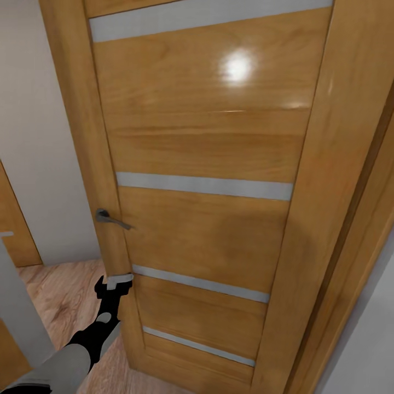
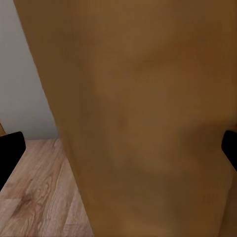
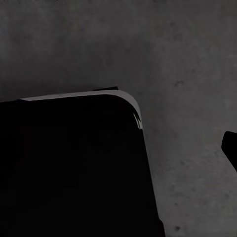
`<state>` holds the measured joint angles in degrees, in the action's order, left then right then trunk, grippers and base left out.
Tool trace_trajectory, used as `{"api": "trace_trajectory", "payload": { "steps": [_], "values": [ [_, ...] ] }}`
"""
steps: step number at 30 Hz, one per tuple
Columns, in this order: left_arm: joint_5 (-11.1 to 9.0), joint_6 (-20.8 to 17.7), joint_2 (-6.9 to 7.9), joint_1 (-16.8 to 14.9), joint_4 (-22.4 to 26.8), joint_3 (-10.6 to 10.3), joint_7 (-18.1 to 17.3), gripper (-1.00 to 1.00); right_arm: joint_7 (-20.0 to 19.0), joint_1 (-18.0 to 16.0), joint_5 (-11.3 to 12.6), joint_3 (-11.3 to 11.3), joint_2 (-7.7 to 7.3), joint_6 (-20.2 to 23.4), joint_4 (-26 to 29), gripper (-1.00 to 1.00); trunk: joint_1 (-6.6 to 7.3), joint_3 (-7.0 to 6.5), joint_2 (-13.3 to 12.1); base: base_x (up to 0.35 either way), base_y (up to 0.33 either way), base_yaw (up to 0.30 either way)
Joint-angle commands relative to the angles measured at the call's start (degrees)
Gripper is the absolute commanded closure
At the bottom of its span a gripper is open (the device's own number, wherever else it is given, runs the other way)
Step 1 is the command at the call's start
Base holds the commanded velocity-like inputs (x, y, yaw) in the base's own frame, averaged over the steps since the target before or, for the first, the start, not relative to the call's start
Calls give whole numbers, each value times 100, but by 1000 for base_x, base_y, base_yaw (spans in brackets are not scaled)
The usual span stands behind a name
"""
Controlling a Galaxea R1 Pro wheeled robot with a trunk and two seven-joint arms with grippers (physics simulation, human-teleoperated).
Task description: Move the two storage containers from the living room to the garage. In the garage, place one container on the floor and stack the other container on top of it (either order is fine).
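Observation:
The storage containers are out of view. A tall orange-wood door (image 1: 208,137) with frosted strips stands right in front of me. Its grey lever handle (image 1: 112,218) is on the door's left side. My left gripper (image 1: 117,282) is held against the door's left edge, below the handle. In the left wrist view its black fingers (image 2: 10,153) stand wide apart, open, with the door edge (image 2: 138,123) between them. In the right wrist view one black fingertip (image 3: 230,148) of my right gripper hangs over the dark grey concrete floor (image 3: 187,64), holding nothing.
Light wood plank flooring (image 1: 60,301) lies left of the door, with a pale wall (image 1: 33,137) behind it. The door frame (image 1: 350,246) runs down the right side. A black rounded body (image 3: 74,168) covers part of the concrete in the right wrist view.

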<state>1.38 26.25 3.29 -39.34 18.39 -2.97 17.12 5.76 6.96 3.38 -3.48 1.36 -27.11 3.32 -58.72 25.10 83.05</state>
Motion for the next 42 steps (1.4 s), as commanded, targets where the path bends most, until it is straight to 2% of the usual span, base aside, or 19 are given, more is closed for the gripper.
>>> {"api": "trace_trajectory", "payload": {
  "steps": [1,12,23,33,42],
  "values": [
    [3,11,4,-8,-8,-19,43,-100,-14,2,23,-30,5,-13,11,-100,-1,4,2,88,61,-10],
    [-18,11,16,1,-3,-16,46,-100,-7,2,23,-7,21,-13,11,-100,-1,4,2,155,104,-22],
    [-7,11,7,5,-2,-34,38,-100,-5,0,23,4,30,-13,11,-100,-1,4,2,12,7,-220],
    [-2,11,5,5,-2,-37,37,-100,-5,-1,23,5,31,-13,11,-100,-1,4,2,0,0,-80],
    [-2,11,-1,5,-3,-36,37,-100,-6,-1,29,-2,31,-13,11,-100,-1,4,2,92,16,-245]
  ]
}}
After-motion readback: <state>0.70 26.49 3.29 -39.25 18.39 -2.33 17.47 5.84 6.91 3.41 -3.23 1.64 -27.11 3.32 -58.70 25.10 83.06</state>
